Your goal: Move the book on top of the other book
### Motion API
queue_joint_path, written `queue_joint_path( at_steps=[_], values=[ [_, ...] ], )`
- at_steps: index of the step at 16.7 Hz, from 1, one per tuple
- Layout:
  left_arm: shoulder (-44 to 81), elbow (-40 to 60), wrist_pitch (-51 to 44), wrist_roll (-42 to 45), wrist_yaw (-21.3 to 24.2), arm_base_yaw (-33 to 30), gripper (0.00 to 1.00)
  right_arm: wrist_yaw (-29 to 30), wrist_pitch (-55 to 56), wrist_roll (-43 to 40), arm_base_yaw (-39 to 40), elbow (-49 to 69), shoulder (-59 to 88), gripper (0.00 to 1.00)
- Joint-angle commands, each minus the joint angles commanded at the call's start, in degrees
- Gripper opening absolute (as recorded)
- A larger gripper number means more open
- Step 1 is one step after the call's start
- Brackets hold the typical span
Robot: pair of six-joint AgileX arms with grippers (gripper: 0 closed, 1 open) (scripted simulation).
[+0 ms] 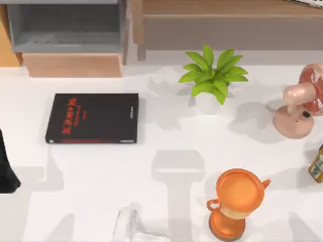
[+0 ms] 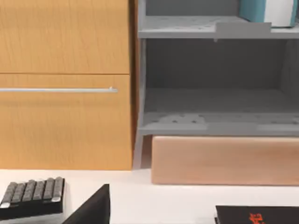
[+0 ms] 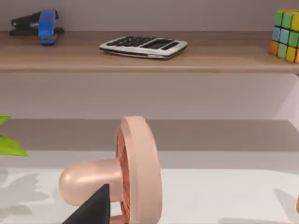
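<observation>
White bench [image 1: 151, 201] carries the black book [image 1: 93, 118] flat, ready as a base, while the teal book [image 2: 267, 11] stands on the grey shelf [image 2: 187, 27], well above and beyond my left jaws, whose opening I cannot tell.

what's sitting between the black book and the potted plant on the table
Nothing: in the top view only bare white table with shadows lies between the black book and the potted plant.

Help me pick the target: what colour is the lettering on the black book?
Red lettering on the black book, clearest in the top view.
</observation>
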Motion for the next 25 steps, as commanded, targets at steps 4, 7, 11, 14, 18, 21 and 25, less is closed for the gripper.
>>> queue_joint_path(
  at_steps=[4,7,11,14,18,21,25],
  values=[
    [1.8,1.7,0.9,0.0,-0.3,-0.4,1.00,0.0,0.0,0.0,0.0,0.0,0.0,1.00],
    [9.1,8.1,4.0,0.0,-1.6,-1.9,1.00,0.0,0.0,0.0,0.0,0.0,0.0,1.00],
    [27.2,21.4,10.6,0.0,-4.3,-4.9,1.00,0.0,0.0,0.0,0.0,0.0,0.0,1.00],
    [45.6,33.0,16.4,0.0,-6.6,-7.6,1.00,0.0,0.0,0.0,0.0,0.0,0.0,1.00],
    [71.9,48.7,24.2,-0.1,-9.8,-11.3,1.00,0.0,0.0,0.0,0.0,0.0,0.0,1.00],
    [89.3,59.3,29.4,-0.2,-11.9,-13.7,1.00,0.0,0.0,0.0,0.0,0.0,0.0,1.00],
    [104.9,69.8,34.6,-0.3,-14.0,-16.1,1.00,0.0,0.0,0.0,0.0,0.0,0.0,1.00]
  ],
)
